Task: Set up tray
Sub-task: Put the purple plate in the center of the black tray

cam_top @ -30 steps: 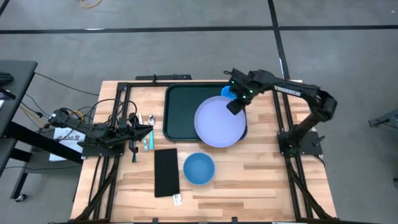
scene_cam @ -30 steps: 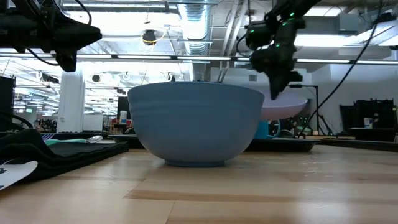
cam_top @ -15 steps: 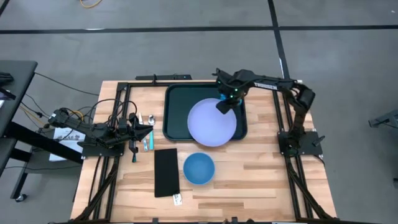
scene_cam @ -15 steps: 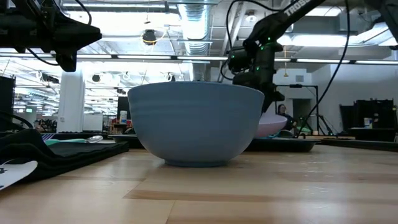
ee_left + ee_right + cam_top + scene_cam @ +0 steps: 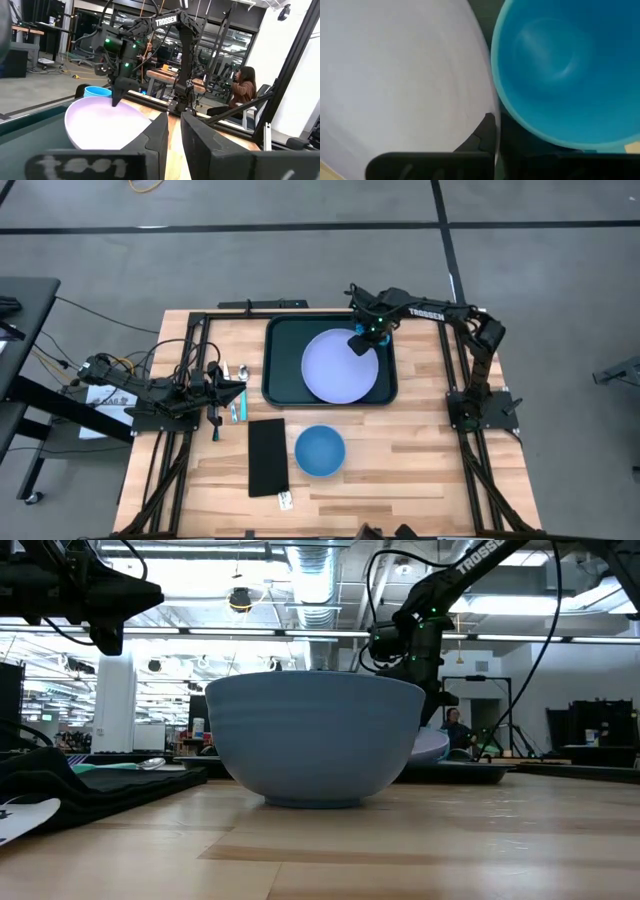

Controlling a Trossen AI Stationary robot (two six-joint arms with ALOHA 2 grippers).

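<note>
Since the earlier frames the right gripper (image 5: 365, 340) has carried the plate (image 5: 339, 366) leftward and down: it overhung the tray's lower edge before, and now it lies wholly within the tray (image 5: 279, 362), which sits in the upper middle of the high view. In the low view the plate (image 5: 430, 745) shows low behind the bowl (image 5: 314, 737), level with the tray rim (image 5: 470, 773), where a second ago it hung clearly higher. Judging by that, the plate is down or nearly down on the tray.

The right gripper's fingers are pinched tight on the plate's upper-right rim; the right wrist view shows the lavender edge (image 5: 395, 75) running between the dark fingers, with the cup (image 5: 560, 70) just beside it. The cup (image 5: 375, 332) stands at the tray's upper right, mostly hidden under the arm.

The left gripper (image 5: 238, 392) waits at the left of the table over the cutlery (image 5: 240, 408), its fingers only slightly apart, as the left wrist view shows, with nothing seen between them.

For the task, the plate step looks almost done: the likely next need is a release and a clear lift past the cup. The bowl (image 5: 320, 450) and napkin (image 5: 267, 455) lie on the bare wood below the tray
</note>
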